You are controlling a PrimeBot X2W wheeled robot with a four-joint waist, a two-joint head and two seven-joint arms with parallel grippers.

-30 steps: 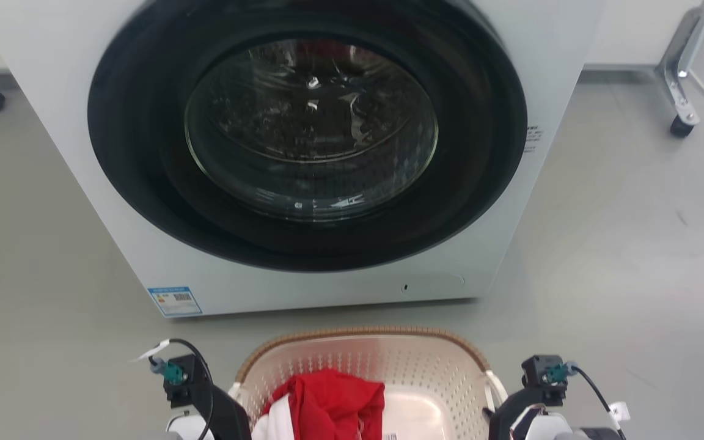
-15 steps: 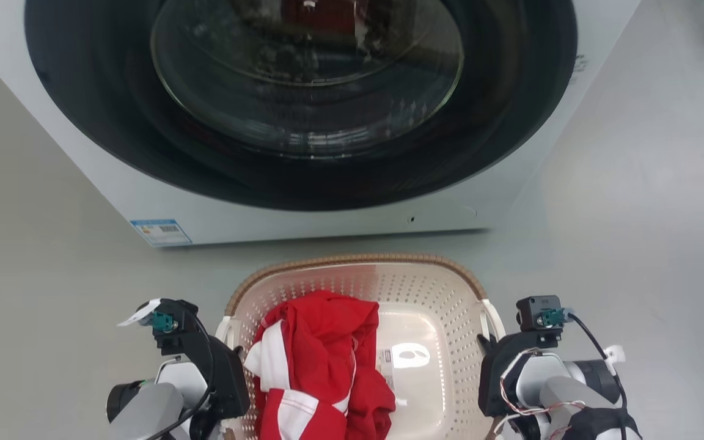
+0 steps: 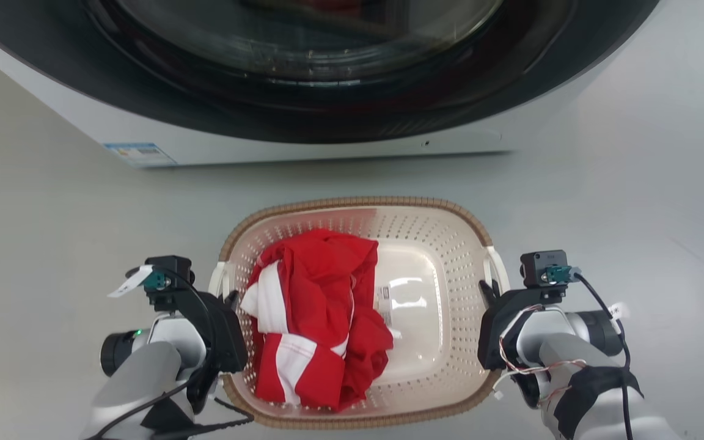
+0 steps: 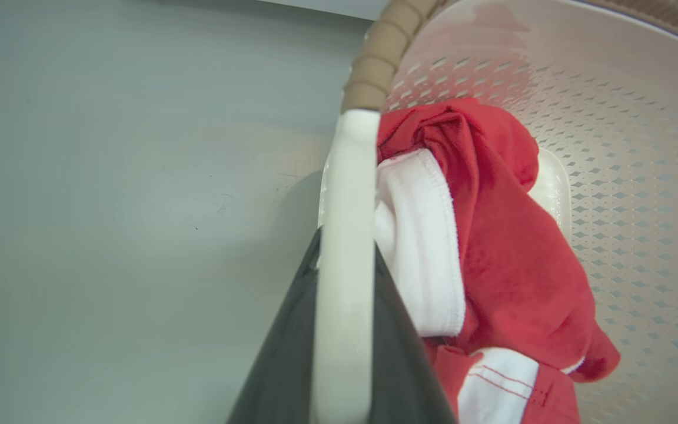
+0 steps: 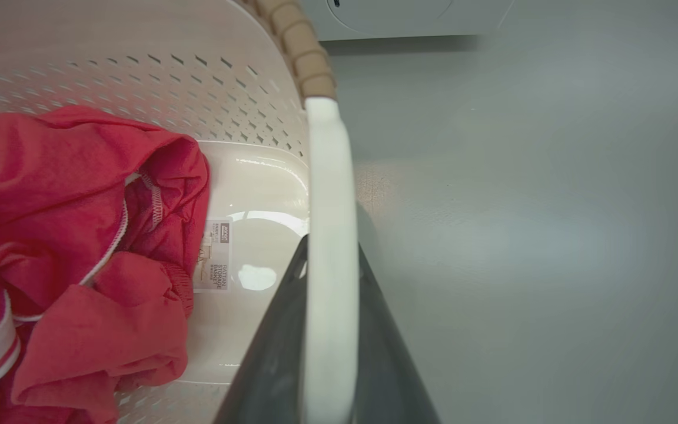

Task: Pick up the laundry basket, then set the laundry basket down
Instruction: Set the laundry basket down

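The laundry basket (image 3: 426, 232), cream and perforated with a brown woven rim, is on the grey floor side of the washing machine, holding a red and white garment (image 3: 321, 305). My left gripper (image 3: 230, 304) is shut on the basket's left white loop handle (image 4: 345, 200), which runs between its two dark fingers (image 4: 280, 365). On the other side my right gripper (image 3: 487, 293) is shut on the right white handle (image 5: 328, 176). Each wrist view looks along its handle into the basket (image 4: 639, 147) (image 5: 168, 53). Whether the basket's base touches the floor I cannot tell.
The white washing machine (image 3: 303, 145) with its dark round door (image 3: 352, 91) stands just beyond the basket. Grey floor (image 3: 633, 201) spreads to both sides. A blue label (image 3: 135, 153) sits at the machine's lower left corner.
The head camera has tilted down and moved closer, so the basket shows whole and the machine door has slid partly out of frame. Both grippers stay shut on the handles.
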